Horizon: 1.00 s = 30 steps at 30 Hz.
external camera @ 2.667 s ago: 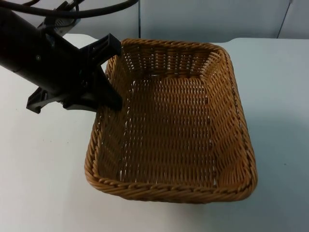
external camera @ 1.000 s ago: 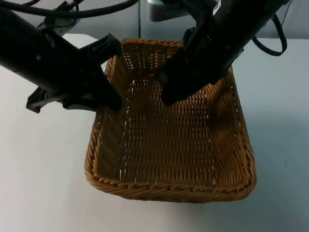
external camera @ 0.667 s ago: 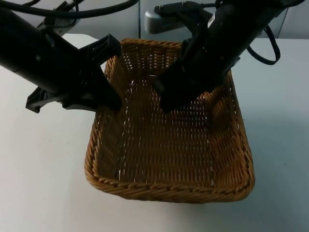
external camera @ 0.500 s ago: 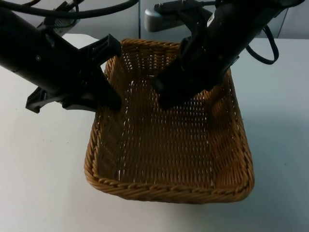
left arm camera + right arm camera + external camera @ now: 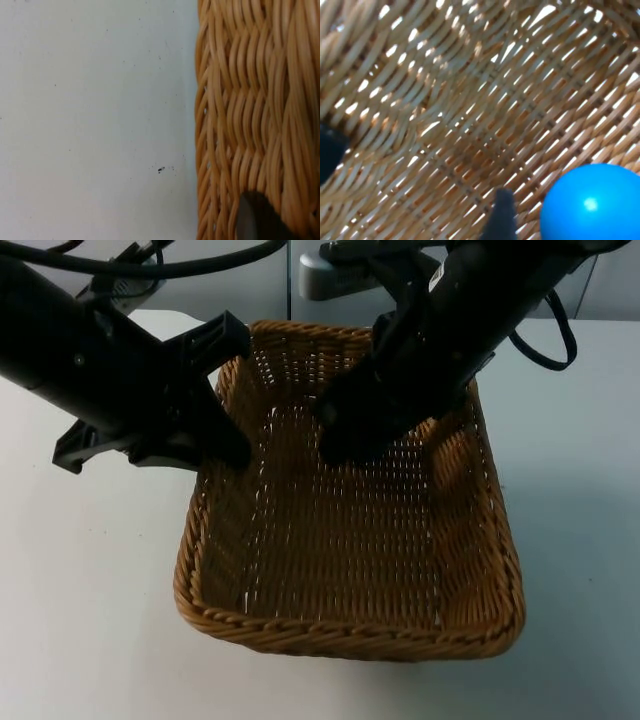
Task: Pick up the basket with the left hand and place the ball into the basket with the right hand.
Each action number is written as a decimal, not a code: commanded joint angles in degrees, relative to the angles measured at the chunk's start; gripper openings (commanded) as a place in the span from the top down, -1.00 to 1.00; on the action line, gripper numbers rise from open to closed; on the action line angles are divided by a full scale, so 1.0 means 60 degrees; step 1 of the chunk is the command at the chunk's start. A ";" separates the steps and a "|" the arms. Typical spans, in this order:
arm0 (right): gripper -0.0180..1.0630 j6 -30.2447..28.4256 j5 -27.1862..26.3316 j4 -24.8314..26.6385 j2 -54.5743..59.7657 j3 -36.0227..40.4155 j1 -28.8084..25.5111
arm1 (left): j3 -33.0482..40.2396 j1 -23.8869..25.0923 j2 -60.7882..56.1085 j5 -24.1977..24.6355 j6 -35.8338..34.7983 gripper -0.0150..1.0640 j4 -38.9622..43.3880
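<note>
The left gripper is clamped on the wicker basket at its left wall. The right gripper hangs inside the far part, beside the blue ball (whether its fingers grip, I cannot tell).

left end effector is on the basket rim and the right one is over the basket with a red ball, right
Not quite: the ball is blue, not red, as the right wrist view shows. The rest holds: the left end effector is at the basket rim, and the right end effector is over the basket's inside.
</note>
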 commanded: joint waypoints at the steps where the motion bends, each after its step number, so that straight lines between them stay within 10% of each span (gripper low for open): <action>1: -0.44 -0.0022 -0.0094 -0.0027 -0.0232 -0.0093 0.0043 | -0.0002 -0.0022 -0.0148 0.0110 0.0007 0.98 -0.0215; 20: -0.46 0.0482 0.0940 -0.0848 -0.1056 -0.0051 0.0043 | -0.0002 -0.0022 -0.0148 0.0032 0.0007 0.98 -0.0252; 30: -0.46 0.0662 -0.0269 -0.0830 -0.3079 0.1558 0.0043 | -0.0002 -0.0022 -0.0093 -0.0173 0.0007 0.98 -0.0252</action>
